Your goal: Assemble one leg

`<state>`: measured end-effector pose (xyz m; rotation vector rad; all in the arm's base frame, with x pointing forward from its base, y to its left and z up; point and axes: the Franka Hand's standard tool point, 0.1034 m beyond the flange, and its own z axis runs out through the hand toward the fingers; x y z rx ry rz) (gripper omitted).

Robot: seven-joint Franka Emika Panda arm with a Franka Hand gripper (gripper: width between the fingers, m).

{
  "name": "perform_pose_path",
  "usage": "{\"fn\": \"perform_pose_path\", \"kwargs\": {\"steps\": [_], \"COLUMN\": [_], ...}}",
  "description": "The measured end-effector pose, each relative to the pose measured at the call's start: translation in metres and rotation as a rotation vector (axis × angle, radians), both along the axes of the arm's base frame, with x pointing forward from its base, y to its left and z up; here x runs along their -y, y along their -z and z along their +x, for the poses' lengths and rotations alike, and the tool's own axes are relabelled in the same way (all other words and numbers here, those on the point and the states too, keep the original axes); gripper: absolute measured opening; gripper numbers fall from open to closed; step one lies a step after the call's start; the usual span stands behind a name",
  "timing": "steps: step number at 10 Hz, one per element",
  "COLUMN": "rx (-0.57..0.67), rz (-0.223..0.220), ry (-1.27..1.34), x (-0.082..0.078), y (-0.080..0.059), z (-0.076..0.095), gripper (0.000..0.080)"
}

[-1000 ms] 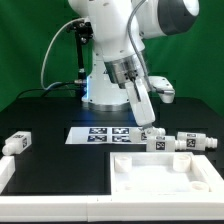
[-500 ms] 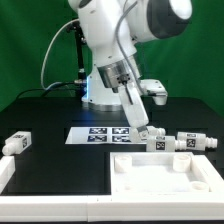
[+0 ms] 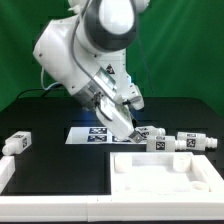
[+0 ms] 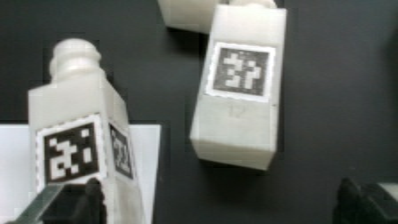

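My gripper [image 3: 130,127] hangs low over the table beside the marker board [image 3: 96,133], tilted, jaws wide apart and empty. In the wrist view the gripper [image 4: 217,205] shows one dark finger [image 4: 68,205] at each side. A white leg [image 4: 86,135] with a black-and-white tag lies just inside one finger, its end reaching between the jaws. A second leg [image 4: 242,90] lies next to it, apart. In the exterior view these legs [image 3: 153,139] lie right of the board, another leg [image 3: 196,142] further right, and one leg [image 3: 18,143] far left.
The large white tray-like part [image 3: 130,180] with raised rims lies at the front right. A further white piece [image 4: 187,10] shows at the wrist view's edge. The robot base and a green backdrop stand behind.
The arm has swung over and tilted, and the gripper has dropped lower toward the legs beside the marker board. The legs and the tray have not moved.
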<state>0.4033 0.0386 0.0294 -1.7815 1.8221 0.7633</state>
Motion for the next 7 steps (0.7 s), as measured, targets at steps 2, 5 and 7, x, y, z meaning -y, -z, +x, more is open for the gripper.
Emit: {"fn": "perform_pose_path", "kwargs": {"steps": [2,5,7], "rx": [-0.046,-0.112,-0.126], "rz": [0.102,0.283,0.28], "ry": [0.0,0.016,0.01], "x": [-0.009,-0.014,-0.013], "y": [0.005,0.003,0.001], "z": [-0.003,0.002,0.006], "gripper": [0.0649,0.0649,0.0649]}}
